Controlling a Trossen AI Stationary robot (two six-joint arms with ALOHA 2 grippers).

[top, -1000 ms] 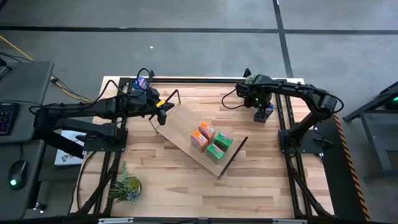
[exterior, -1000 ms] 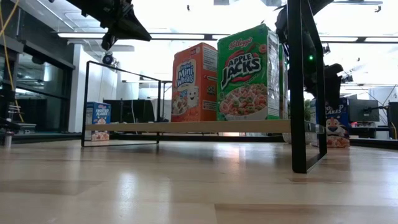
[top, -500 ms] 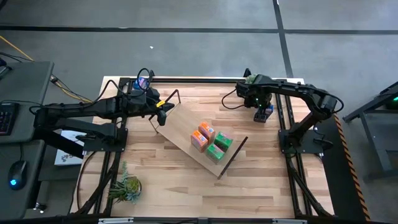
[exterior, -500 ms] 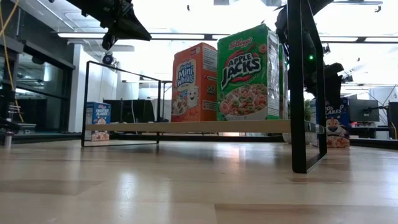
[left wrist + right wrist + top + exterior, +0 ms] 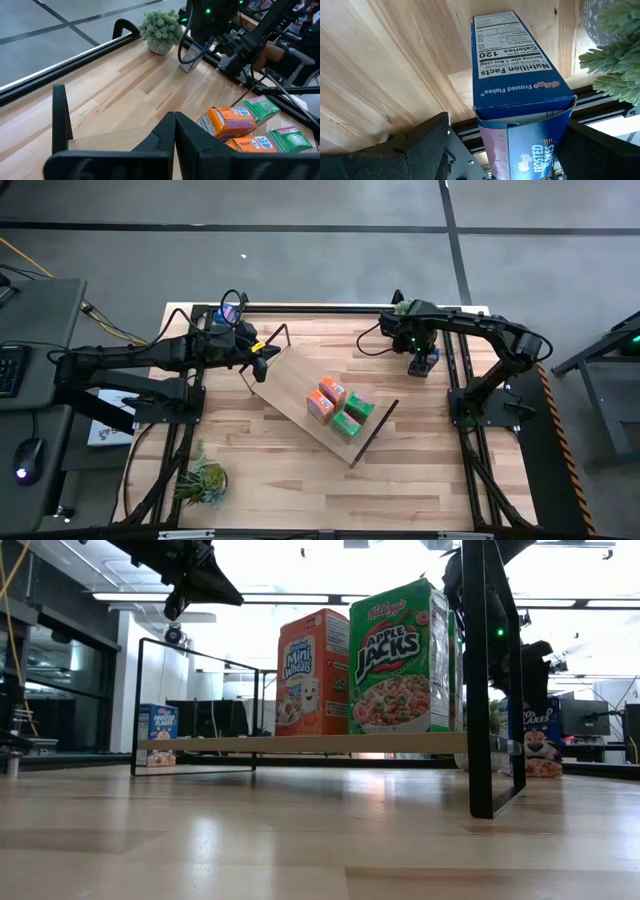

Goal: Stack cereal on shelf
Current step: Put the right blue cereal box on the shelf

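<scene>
Straddling blue cereal box (image 5: 520,95), right gripper (image 5: 424,364) jaws spread; left gripper (image 5: 262,364) jaws pressed together over shelf (image 5: 300,395) end.

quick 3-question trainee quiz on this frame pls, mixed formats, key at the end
1. True or false: four cereal boxes stand on the shelf.
2. Multiple choice: the blue Frosted Flakes box between the right gripper fingers is
A. on the shelf
B. at the table's far right edge, off the shelf
C. beside the left arm's base
3. Fill in: the left gripper is above the shelf's ____ wire frame end, holding nothing.

Key
1. True: two orange boxes and two green boxes.
2. B. The right wrist view shows its fingers on both sides of the box; contact cannot be judged.
3. Left; the left wrist view shows its fingers together.
</scene>
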